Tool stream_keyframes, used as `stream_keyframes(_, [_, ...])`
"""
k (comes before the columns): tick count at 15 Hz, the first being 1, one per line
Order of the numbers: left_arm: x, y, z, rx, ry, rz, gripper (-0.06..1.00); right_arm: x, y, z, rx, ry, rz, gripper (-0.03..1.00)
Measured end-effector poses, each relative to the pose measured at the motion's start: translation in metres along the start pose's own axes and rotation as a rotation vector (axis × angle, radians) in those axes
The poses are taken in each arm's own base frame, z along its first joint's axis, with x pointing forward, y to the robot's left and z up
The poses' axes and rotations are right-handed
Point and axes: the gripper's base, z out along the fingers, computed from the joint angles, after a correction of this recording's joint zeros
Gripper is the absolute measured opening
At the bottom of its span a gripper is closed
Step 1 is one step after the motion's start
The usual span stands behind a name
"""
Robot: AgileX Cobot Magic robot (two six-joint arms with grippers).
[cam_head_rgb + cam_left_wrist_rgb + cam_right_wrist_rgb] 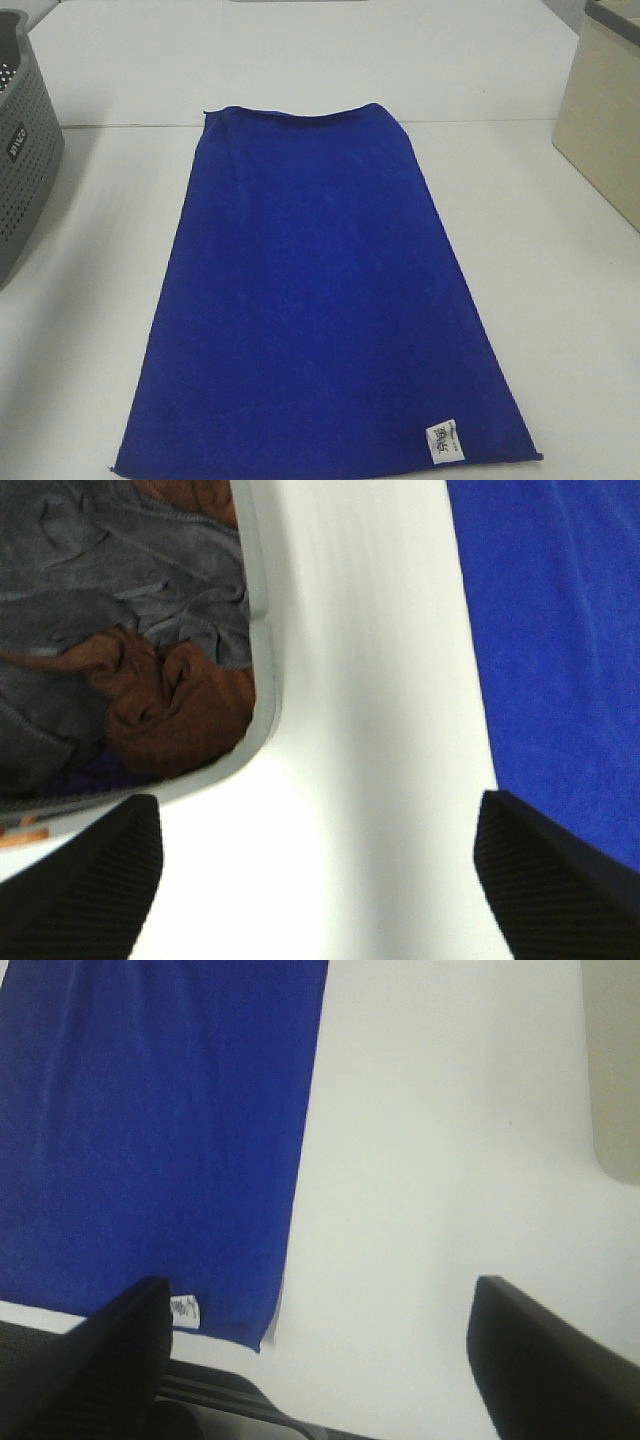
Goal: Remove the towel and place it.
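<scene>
The royal-blue towel (320,300) lies spread flat on the white table, long side running front to back, with its white tag (446,440) at the near right corner. Neither gripper shows in the exterior high view. In the left wrist view my left gripper (320,880) hangs open over bare table, with the towel (560,630) edge to one side and the basket to the other. In the right wrist view my right gripper (320,1360) is open above the table beside the towel (150,1130) corner that carries the tag (185,1310). Nothing is between either pair of fingers.
A grey perforated basket (25,150) stands at the left table edge. Its rim (262,680) encloses brown cloth (170,710) and grey cloth (110,580). A beige box (600,110) stands at the right, also in the right wrist view (612,1070).
</scene>
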Motion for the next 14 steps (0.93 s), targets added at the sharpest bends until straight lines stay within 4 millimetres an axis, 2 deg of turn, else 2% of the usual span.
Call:
stream_keyframes(1, [0.022,0.0,-0.017,-0.019,-0.043,0.007,0.8,0.02,0.003,-0.006,0.002,-0.024,-0.006,0.79])
stream_keyframes(3, [0.056,0.003,-0.032,-0.067,-0.115,0.025,0.8,0.053,0.007,-0.015,0.006,-0.075,-0.017,0.79])
stream_keyframes(5, [0.095,0.004,-0.035,-0.096,-0.167,0.038,0.8,0.084,0.011,-0.022,0.011,-0.138,-0.032,0.79])
stream_keyframes(6, [0.135,0.003,-0.034,-0.108,-0.227,0.044,0.8,0.115,0.014,-0.026,0.015,-0.204,-0.047,0.79])
stream_keyframes(7, [0.156,0.003,-0.031,-0.111,-0.245,0.046,0.8,0.13,0.015,-0.026,0.018,-0.24,-0.055,0.79])
stream_keyframes(8, [0.156,0.003,-0.031,-0.111,-0.245,0.046,0.8,0.13,0.015,-0.026,0.018,-0.24,-0.055,0.79])
stream_keyframes(11, [0.21,0.001,-0.032,-0.121,-0.354,0.045,0.8,0.166,0.017,-0.022,0.024,-0.325,-0.075,0.79])
stream_keyframes(12, [0.236,0.0,-0.035,-0.123,-0.439,0.043,0.8,0.185,0.016,-0.015,0.031,-0.366,-0.105,0.78])
stream_keyframes(14, [0.255,-0.002,-0.039,-0.108,-0.523,0.035,0.8,0.197,0.016,-0.008,0.035,-0.388,-0.122,0.78])
